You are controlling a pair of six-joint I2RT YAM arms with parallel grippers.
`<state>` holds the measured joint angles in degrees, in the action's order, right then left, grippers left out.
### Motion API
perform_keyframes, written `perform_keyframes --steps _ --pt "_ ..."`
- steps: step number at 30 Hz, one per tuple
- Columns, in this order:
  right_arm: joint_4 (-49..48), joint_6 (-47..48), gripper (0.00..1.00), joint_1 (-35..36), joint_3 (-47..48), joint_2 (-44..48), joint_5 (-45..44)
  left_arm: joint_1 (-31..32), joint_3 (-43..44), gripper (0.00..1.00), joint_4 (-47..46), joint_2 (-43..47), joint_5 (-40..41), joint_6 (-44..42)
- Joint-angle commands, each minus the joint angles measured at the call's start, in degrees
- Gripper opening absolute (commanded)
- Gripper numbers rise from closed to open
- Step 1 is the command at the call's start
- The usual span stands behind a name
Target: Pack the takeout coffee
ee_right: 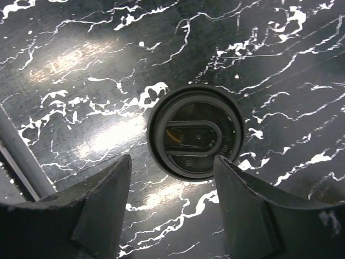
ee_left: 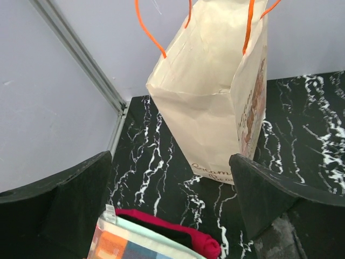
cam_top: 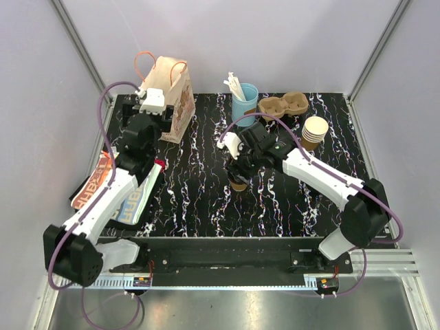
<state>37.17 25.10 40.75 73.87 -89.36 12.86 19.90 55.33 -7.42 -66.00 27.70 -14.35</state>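
At the far left of the top view, a flat printed packet in orange, white and blue [cam_top: 89, 194] lies on the black white-veined marble tabletop [cam_top: 199, 206], partly under the left arm. The left gripper [ee_left: 168, 167] is in the upper left, raised high in front of an upright cream paper bag with orange cord handles [cam_top: 175, 96]. Its two black fingers [ee_left: 81, 199] stand wide apart with nothing between them. In the left wrist view the bag fills the upper middle of the frame, and a red edge of the packet shows at the bottom.

The takeout coffee, a small tan kraft paper cup [cam_top: 238, 185] capped with a round black plastic lid [ee_right: 195, 132], stands upright on the marble just right of the top view's centre, well apart from the bag. The right gripper [ee_right: 171, 160] is directly over it, hiding all but the cup's lower part from above. In the right wrist view its fingers are parted, one on each side of the lid's lower edge. I cannot tell whether they touch the cup.

Along the upper right stand a light-blue cup [cam_top: 244, 103] holding white sticks [cam_top: 236, 86], then a brown pulp cup carrier [cam_top: 283, 105], then a stack of tan paper cups [cam_top: 315, 132].
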Motion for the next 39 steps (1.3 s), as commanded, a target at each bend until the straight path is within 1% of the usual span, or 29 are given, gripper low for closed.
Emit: perform_keyframes --steps 1,2,3,5,6,7,11,13,15,16,19,22,24,31,34,35,39 --pt "-2.8 -0.4 0.69 0.6 1.8 3.2 -3.3 -0.9 6.5 0.99 -8.1 -5.0 -2.6 -7.3" --pt "-2.9 -0.2 0.69 0.6 1.7 3.4 -3.5 -1.2 7.9 0.99 -8.3 -8.1 -3.3 -8.2" --pt "-2.9 -0.2 0.70 0.6 1.7 3.8 -3.7 -1.5 12.4 0.99 -6.7 -9.8 -4.1 -8.9" --pt "-2.9 0.0 0.70 0.6 1.5 4.0 -4.3 -3.1 17.3 0.99 -4.8 -15.3 -5.5 -9.5" --pt "-3.0 0.1 0.70 0.6 1.5 4.2 -4.6 -3.7 21.8 0.99 -1.9 -16.9 -6.4 -9.6" --pt "-3.0 0.2 0.70 0.5 1.5 4.2 -5.3 -4.8 24.3 0.99 -0.5 -18.4 -9.0 -9.7" --pt "-3.0 0.5 0.71 0.6 1.4 4.3 -6.1 -6.7 32.4 0.99 4.1 -25.8 -14.0 -9.6" --pt "-2.9 0.6 0.71 0.6 1.4 4.4 -6.5 -7.8 37.5 0.99 8.8 -27.9 -17.3 -8.5" --pt "-3.1 0.6 0.71 0.5 1.4 4.6 -6.8 -8.6 40.5 0.99 14.1 -30.6 -19.7 -7.5" --pt "-3.0 0.6 0.71 0.5 1.3 4.6 -7.1 -9.3 41.3 0.99 15.4 -31.1 -22.2 -6.6" --pt "-3.1 0.8 0.71 0.5 1.2 5.2 -7.5 -10.1 42.5 0.99 18.1 -31.9 -26.4 -6.9" --pt "-3.2 0.9 0.71 0.5 1.2 5.6 -7.9 -10.5 44.2 0.99 20.9 -33.5 -27.4 -6.9" --pt "-3.3 0.9 0.71 0.4 1.2 5.8 -7.8 -11.0 45.6 0.97 23.1 -35.0 -29.5 -6.7" --pt "-3.4 0.9 0.71 0.3 1.1 5.9 -8.3 -11.5 47.1 0.91 24.6 -37.3 -32.2 -5.3" --pt "-3.6 1.0 0.71 0.1 1.0 6.0 -8.6 -12.0 48.2 0.84 26.0 -38.2 -33.7 -5.0" --pt "-3.8 1.0 0.71 0.1 1.0 6.0 -8.7 -12.2 48.5 0.76 26.7 -38.3 -33.9 -4.9" --pt "-3.8 1.0 0.71 0.0 1.1 6.0 -8.8 -12.4 49.4 0.63 28.5 -38.7 -35.9 -4.5"
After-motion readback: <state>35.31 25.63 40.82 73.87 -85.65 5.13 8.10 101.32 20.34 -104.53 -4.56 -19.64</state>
